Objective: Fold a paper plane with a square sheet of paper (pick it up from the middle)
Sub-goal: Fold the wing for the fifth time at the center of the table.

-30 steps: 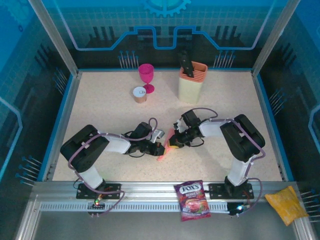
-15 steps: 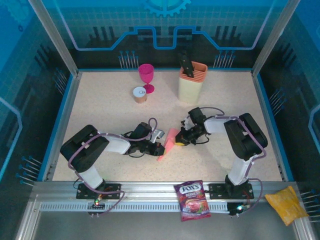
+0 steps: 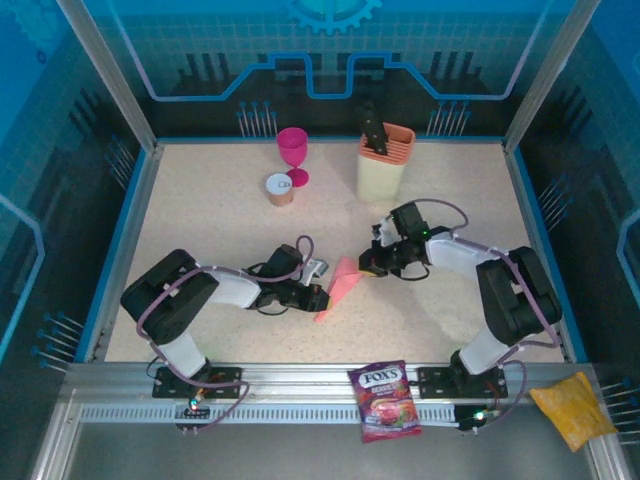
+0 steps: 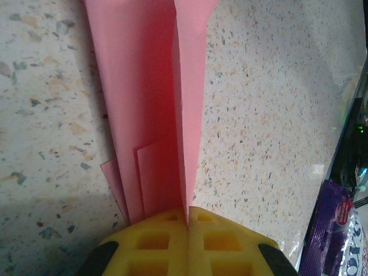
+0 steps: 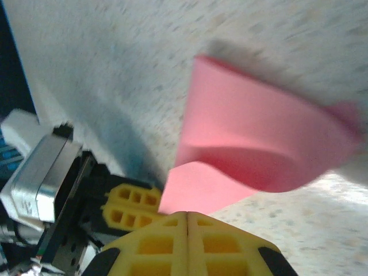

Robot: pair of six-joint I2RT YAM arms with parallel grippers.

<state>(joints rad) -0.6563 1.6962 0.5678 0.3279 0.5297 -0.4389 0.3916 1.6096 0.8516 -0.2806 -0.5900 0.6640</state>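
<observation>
The paper plane [image 3: 340, 283] is salmon-pink paper folded into a narrow wedge, lying near the table's middle between the two arms. My left gripper [image 3: 322, 297] is shut on its lower end. In the left wrist view the centre fold [image 4: 179, 115] stands on edge and runs into the closed seam of the left gripper [image 4: 187, 215], with flat layers spread to the left. My right gripper [image 3: 366, 263] is shut beside the paper's upper right corner. In the right wrist view the paper plane [image 5: 259, 138] has one wing curled up, and a flat flap reaches the right gripper [image 5: 188, 218] without entering its seam.
A magenta goblet [image 3: 293, 152] and a small can [image 3: 279, 189] stand at the back, with a cream knife holder [image 3: 384, 165] to their right. A purple candy bag [image 3: 384, 400] and a yellow packet [image 3: 572, 408] lie on the front rail.
My right gripper has drawn back up and to the right off the paper. The paper has spread from a thin strip into a wider wedge. The left gripper has stayed put, still gripping.
</observation>
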